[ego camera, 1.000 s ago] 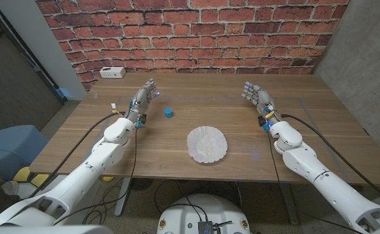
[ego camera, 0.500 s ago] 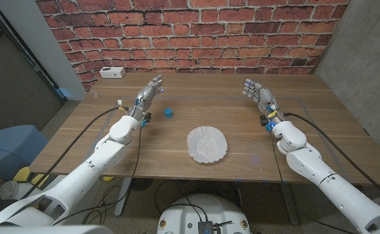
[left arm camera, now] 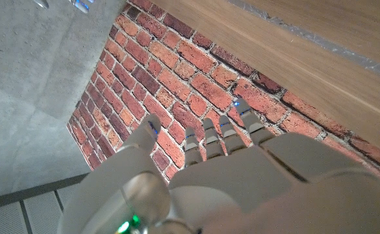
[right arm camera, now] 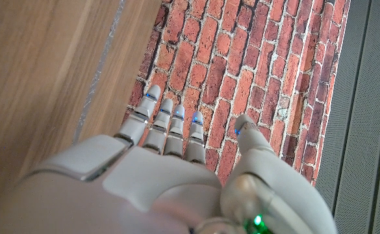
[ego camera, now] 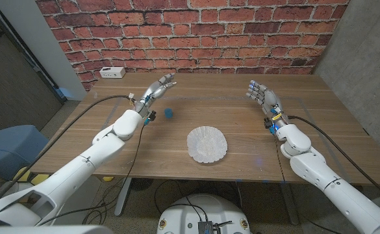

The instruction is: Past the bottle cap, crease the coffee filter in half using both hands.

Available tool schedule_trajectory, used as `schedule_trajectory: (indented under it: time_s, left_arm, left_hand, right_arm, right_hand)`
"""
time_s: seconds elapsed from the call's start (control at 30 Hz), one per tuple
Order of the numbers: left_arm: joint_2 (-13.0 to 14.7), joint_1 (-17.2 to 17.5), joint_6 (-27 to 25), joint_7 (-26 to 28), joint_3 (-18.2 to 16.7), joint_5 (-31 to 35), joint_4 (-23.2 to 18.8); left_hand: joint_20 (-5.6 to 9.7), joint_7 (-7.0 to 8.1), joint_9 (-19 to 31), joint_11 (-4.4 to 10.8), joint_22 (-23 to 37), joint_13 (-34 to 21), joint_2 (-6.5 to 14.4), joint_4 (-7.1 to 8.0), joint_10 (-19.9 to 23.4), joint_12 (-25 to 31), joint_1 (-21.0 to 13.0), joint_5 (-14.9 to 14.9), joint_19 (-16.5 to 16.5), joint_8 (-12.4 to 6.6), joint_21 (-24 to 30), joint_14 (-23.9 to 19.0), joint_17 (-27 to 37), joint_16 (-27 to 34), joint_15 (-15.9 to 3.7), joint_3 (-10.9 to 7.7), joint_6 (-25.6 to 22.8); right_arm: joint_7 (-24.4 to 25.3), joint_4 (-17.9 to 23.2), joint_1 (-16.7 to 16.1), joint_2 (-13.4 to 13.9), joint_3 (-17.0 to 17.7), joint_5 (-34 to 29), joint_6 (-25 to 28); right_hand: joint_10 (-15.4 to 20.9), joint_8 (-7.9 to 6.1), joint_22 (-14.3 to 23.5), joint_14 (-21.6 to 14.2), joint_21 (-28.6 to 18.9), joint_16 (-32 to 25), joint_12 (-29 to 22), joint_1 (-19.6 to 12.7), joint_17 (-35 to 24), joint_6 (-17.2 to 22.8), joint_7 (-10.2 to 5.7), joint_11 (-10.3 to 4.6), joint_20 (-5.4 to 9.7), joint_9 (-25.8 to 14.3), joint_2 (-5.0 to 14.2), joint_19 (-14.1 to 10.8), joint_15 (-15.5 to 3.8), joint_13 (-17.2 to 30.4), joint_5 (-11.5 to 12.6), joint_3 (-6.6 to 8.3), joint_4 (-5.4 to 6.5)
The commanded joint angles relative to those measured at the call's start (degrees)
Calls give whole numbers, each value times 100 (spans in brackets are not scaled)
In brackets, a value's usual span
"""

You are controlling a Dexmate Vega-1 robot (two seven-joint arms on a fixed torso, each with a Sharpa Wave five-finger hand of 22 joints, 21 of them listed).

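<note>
I have the wooden worktop (ego camera: pixel 306 140) in front of me, with a brick wall (ego camera: pixel 196 32) along its far edge, so my reach stops there. Both arms come in from the near corners. My left robot hand (ego camera: pixel 156 90) is released, fingers spread, raised over the far left part of the worktop and holding nothing. My right robot hand (ego camera: pixel 260 93) is also released, fingers apart and pointing toward the wall, well off to the right.

The white coffee filter (ego camera: pixel 207 144) lies flat between the arms, nearer my edge than either hand. I judge it very light, thin and floppy, with fluted rims that should crumple or slide if pushed. I would pinch opposite rims, one per hand, and keep one side pressed down while folding.

The small blue bottle cap (ego camera: pixel 169 112) sits just beyond the filter to the left, close under my left robot hand. A white box (ego camera: pixel 112 72) stands by the wall.
</note>
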State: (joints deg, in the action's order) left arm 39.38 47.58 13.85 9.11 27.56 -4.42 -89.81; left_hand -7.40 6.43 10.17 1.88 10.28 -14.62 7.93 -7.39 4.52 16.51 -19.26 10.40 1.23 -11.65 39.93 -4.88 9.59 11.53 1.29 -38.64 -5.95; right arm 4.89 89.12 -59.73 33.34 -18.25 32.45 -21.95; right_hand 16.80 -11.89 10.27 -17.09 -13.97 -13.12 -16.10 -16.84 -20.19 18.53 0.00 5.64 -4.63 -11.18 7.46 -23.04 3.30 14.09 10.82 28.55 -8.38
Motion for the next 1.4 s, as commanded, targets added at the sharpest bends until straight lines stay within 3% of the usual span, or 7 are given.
schedule_trajectory:
  time_s: [0.03,0.4,0.8,1.1,1.4]
  left_arm:
    - [611,24,-324,-222,91,759,-648]
    - [1146,272,-210,-495,-23,1144,-1183]
    - [1554,628,227,-748,-180,1407,-1588]
    - [1651,807,476,-1062,-214,1313,-1629]
    - [1751,811,609,-1400,-194,1438,-1708]
  left_hand:
    - [-72,50,18,63,17,15,-15,-56,22,-21,-93,25,-36,18,-20,-91,18,13,-14,-5,-4]
    - [-84,77,22,104,23,75,-44,-132,112,-35,-161,27,-39,18,-43,-144,24,12,-37,30,-58]
    - [-69,86,25,107,28,127,-60,-170,203,-46,-212,25,-49,4,-62,-169,29,5,-81,72,-150]
    - [-87,74,30,110,34,168,-4,-158,272,-59,-248,24,-52,-35,-79,-177,39,1,-78,103,-314]
    - [-112,59,35,85,42,204,216,-90,326,-79,-321,40,-45,-44,-95,-176,61,9,-70,66,-429]
  right_arm:
    - [271,132,-171,-108,-9,-172,-112]
    - [480,217,-303,-223,-56,-367,-232]
    - [742,435,-501,-278,-57,-606,-307]
    - [924,592,-646,-290,-14,-753,-319]
    - [1111,788,-830,-263,21,-944,-270]
  right_hand:
    - [46,3,21,-35,12,15,19,-22,12,45,-7,5,-50,-10,-78,4,7,3,18,50,9]
    - [67,5,22,-61,18,20,35,-9,40,60,-13,-9,-71,-2,-86,1,30,-17,14,53,16]
    - [87,10,24,-73,26,32,57,3,74,72,-10,-1,-75,5,-91,0,29,-41,11,59,21]
    - [96,15,24,-71,29,43,73,9,97,76,-4,-5,-75,10,-93,-6,22,-57,10,65,24]
    - [110,18,25,-75,33,52,87,9,121,83,-6,10,-70,14,-92,-11,24,-72,9,76,23]
